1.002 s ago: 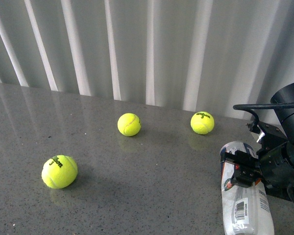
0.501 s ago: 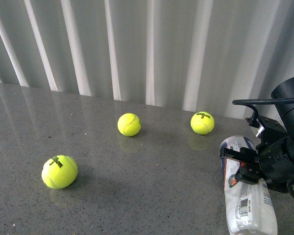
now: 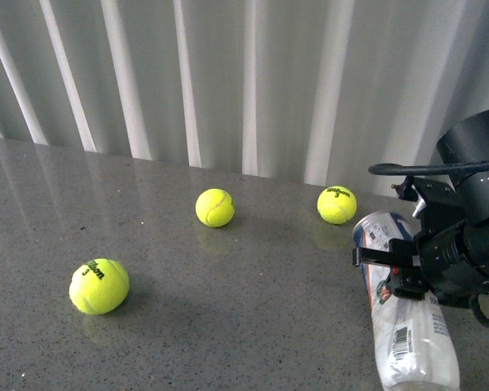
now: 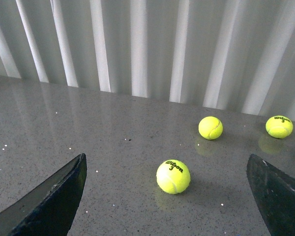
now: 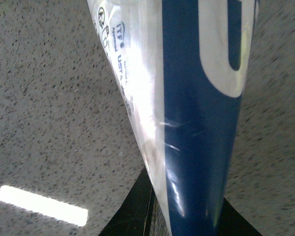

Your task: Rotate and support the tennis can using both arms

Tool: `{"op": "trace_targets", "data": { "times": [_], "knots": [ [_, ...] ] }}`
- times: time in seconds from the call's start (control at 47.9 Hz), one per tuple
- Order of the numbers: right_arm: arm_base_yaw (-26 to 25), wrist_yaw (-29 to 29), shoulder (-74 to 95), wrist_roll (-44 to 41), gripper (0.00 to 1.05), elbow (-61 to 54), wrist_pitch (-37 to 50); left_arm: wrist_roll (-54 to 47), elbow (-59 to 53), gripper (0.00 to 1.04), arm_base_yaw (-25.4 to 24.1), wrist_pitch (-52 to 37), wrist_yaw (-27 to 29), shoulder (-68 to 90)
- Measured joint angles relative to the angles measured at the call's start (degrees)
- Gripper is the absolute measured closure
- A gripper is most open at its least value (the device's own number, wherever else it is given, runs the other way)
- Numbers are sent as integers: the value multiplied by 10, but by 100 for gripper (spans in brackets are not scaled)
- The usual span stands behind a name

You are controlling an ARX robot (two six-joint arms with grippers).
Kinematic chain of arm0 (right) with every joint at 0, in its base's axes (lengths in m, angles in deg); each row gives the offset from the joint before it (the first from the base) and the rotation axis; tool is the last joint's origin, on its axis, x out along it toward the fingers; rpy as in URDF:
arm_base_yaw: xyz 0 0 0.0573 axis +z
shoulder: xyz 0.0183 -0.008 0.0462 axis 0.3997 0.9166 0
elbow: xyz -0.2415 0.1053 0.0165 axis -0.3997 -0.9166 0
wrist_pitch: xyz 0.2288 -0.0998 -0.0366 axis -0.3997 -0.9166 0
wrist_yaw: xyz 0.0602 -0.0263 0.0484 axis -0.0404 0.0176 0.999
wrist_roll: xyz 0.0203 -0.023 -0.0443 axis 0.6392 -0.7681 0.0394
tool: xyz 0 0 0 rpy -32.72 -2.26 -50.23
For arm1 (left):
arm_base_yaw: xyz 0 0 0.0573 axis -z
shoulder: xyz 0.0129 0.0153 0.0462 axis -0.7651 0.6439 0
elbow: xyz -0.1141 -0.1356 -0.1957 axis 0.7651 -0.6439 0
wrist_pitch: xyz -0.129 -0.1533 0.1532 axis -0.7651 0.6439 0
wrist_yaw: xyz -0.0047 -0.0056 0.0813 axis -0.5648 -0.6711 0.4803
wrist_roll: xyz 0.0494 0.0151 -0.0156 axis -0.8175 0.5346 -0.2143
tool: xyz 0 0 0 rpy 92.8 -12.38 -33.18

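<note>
The tennis can (image 3: pixel 411 342) is a clear tube with a white barcode, lying lengthwise at the table's right side, its rimmed end pointing away from me. My right gripper (image 3: pixel 391 273) is shut across its upper part. In the right wrist view the navy label of the tennis can (image 5: pixel 196 98) runs down the middle of the frame, pinched at the right gripper (image 5: pixel 182 206) between two dark fingers (image 5: pixel 132 211). My left gripper (image 4: pixel 166 157) is open, with its black fingers (image 4: pixel 54 196) wide apart over the table. It is out of the front view, and the can is out of the left wrist view.
Three yellow-green tennis balls lie on the grey speckled table (image 3: pixel 244 326): one front left (image 3: pixel 99 285), one mid-back (image 3: pixel 214 207), one back right (image 3: pixel 337 204) close to the can's far end. The nearest ball (image 4: pixel 173 176) sits between the left fingers' line. A pleated white curtain (image 3: pixel 228 81) backs the table.
My right gripper has risen and shifted left with the can. The can's far end has lifted and swung left, while its near end stays low.
</note>
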Motion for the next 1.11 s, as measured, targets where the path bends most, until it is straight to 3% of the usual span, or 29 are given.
{"op": "trace_targets", "data": {
  "times": [0.042,0.188,0.292,0.376,0.438,0.605,0.752,1.106],
  "knots": [
    [4,-20,-12,-23,94,-4,9,0,0,7,0,0,0,0],
    [26,-101,-69,-227,95,-33,104,0,0,7,0,0,0,0],
    [45,-85,-85,-433,97,-66,175,0,0,7,0,0,0,0],
    [65,-37,-88,-583,98,-99,187,0,0,7,0,0,0,0],
    [79,5,-89,-665,98,-119,189,0,0,7,0,0,0,0],
    [100,30,-84,-818,98,-135,221,0,0,7,0,0,0,0],
    [105,40,-56,-866,98,-137,240,0,0,7,0,0,0,0],
    [129,50,-13,-851,99,-144,257,0,0,7,0,0,0,0]
  ]
}}
